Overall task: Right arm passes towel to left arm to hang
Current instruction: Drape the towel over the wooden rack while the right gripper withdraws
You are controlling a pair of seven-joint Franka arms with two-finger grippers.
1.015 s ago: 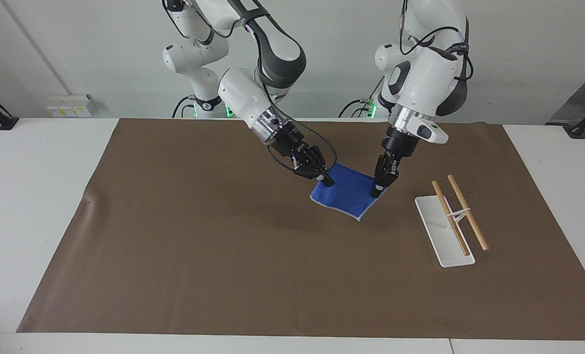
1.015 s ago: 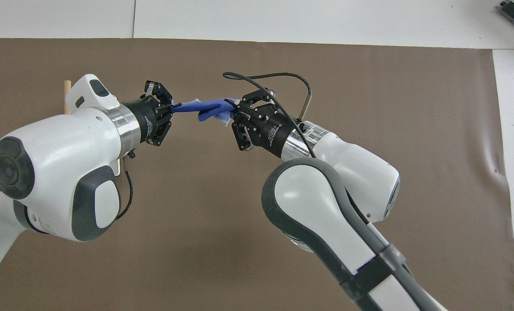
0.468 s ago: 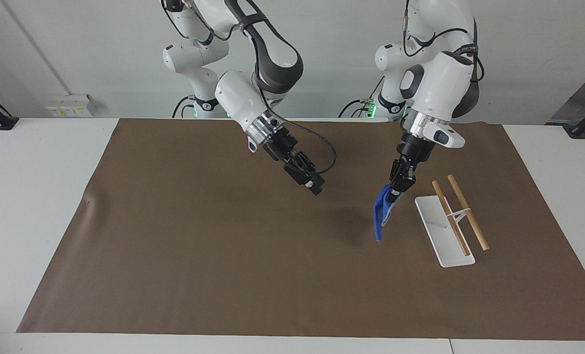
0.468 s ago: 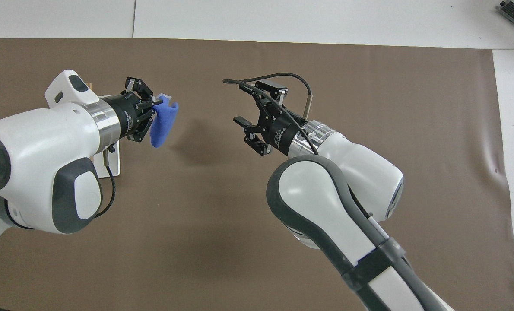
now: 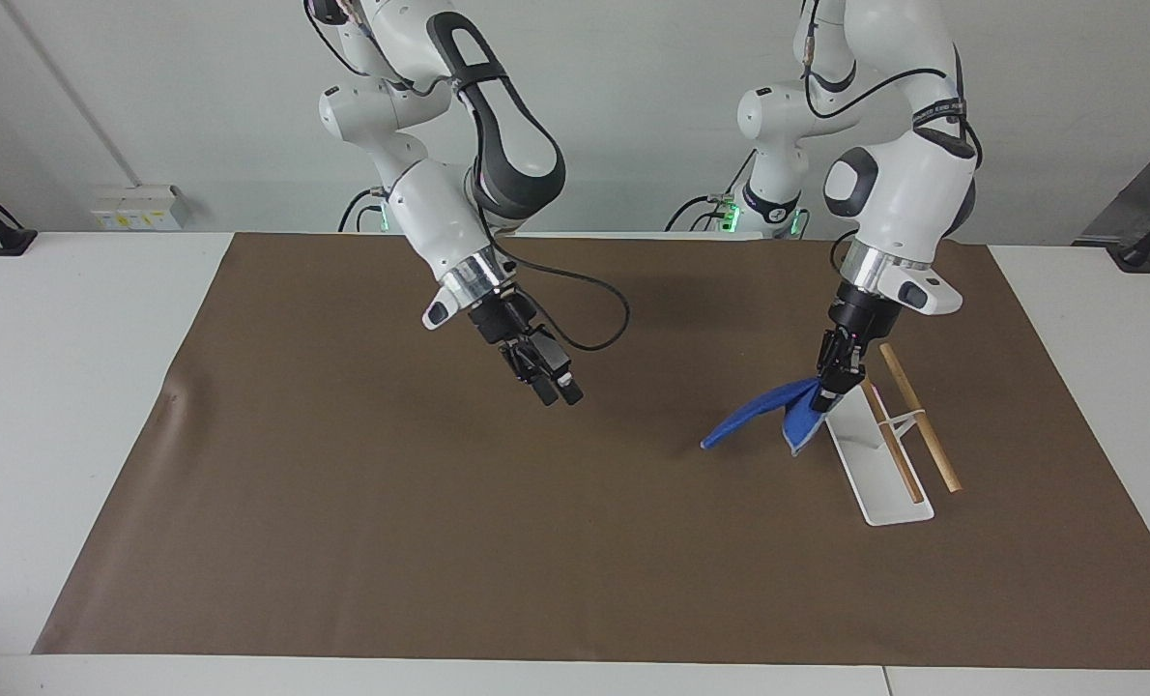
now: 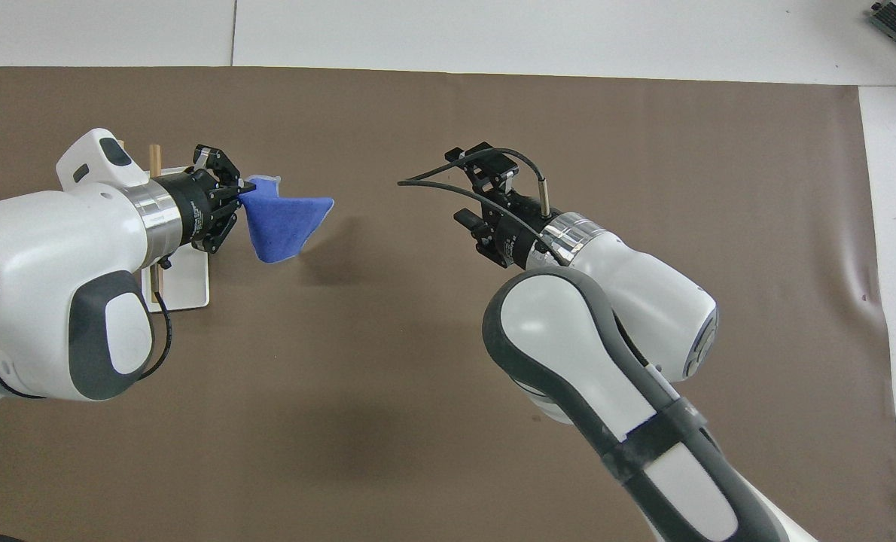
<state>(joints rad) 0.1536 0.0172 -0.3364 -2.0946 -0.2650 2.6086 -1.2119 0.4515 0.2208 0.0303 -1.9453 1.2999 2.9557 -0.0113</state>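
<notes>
The blue towel hangs by one corner from my left gripper, which is shut on it. Its free end swings out toward the right arm's end. The left gripper is in the air over the edge of the white rack base, just beside the two wooden rods. My right gripper hovers over the middle of the brown mat, open and holding nothing, well apart from the towel. Its black cable loops beside it.
A brown mat covers most of the white table. The rack stands on the mat toward the left arm's end. In the overhead view the left arm hides most of the rack.
The right gripper has opened, let go of the towel and drawn back toward its own end. The left gripper has carried the towel to the rack, where it hangs from that gripper alone.
</notes>
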